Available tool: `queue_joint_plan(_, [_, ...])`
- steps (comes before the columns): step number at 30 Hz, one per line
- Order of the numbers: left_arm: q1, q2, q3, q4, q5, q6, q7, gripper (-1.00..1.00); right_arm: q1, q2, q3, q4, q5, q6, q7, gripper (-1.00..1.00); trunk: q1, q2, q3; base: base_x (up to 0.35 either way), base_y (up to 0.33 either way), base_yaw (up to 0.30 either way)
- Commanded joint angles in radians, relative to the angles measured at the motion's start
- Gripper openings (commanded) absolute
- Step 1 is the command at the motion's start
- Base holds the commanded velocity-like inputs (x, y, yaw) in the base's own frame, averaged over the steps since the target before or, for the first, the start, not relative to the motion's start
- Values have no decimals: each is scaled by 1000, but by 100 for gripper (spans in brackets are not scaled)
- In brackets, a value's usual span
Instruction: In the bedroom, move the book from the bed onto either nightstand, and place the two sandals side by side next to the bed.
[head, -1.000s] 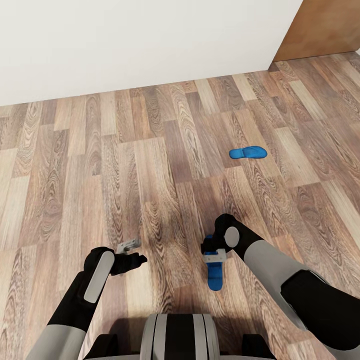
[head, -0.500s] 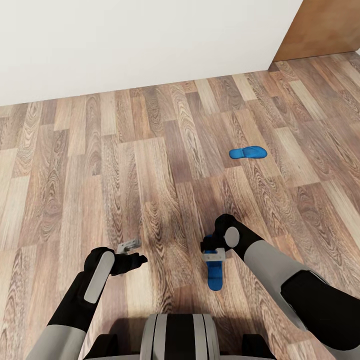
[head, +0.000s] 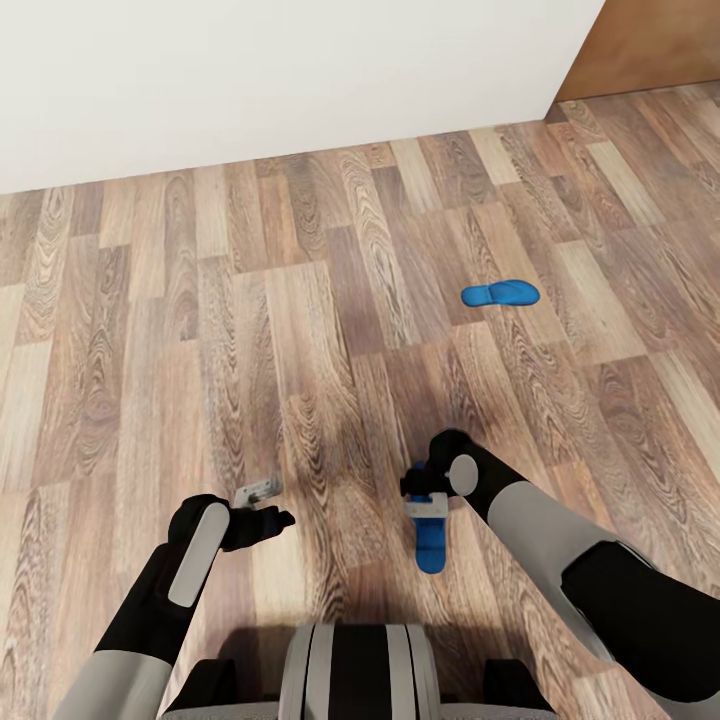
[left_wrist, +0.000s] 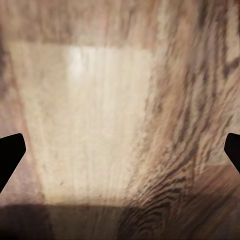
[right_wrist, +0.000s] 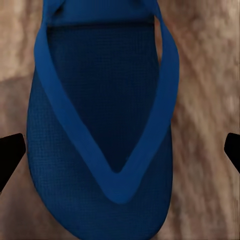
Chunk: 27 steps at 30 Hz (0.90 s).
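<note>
Two arms reach low over the wood floor (head: 300, 330); right gripper (head: 427, 508) spread wide above one sandal (head: 430, 548), left gripper (head: 262, 497) wide open, empty.

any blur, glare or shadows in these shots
Head view: sharp, evenly lit, with soft dark shadow on the floor ahead of the arms. Left wrist view: planks smeared and soft, one pale plank with a bright glare patch. Right wrist view: the sandal looms large, its weave crisp, the floor around it blurred.
</note>
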Motion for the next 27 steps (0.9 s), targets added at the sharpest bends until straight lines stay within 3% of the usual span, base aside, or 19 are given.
queue_joint_plan(1, [0, 0, 0, -1, 10, 2, 10, 100, -1, 0, 5, -1, -7, 0, 7, 100, 0, 0, -5, 0, 0, 0])
queue_joint_plan(14, [1, 0, 0, -1, 9, 2, 10, 100, 0, 1, 8, -1, -7, 6, 7, 100, 6, -4, -55, 0, 0, 0])
queue_joint_plan(20, [1, 0, 0, -4, 11, 2, 10, 100, 0, 0, 10, -1, -6, 7, 8, 100, 6, -4, -55, 0, 0, 0])
queue_joint_plan(21, [1, 1, 0, -5, 12, 2, 10, 100, 0, 0, 10, -1, -6, 7, 8, -100, 6, -4, -55, 0, 0, 0])
queue_joint_plan(27, [1, 1, 0, -7, 16, 2, 10, 100, 0, 0, 14, 0, -3, 6, 9, -100, 6, -4, -55, 0, 0, 0])
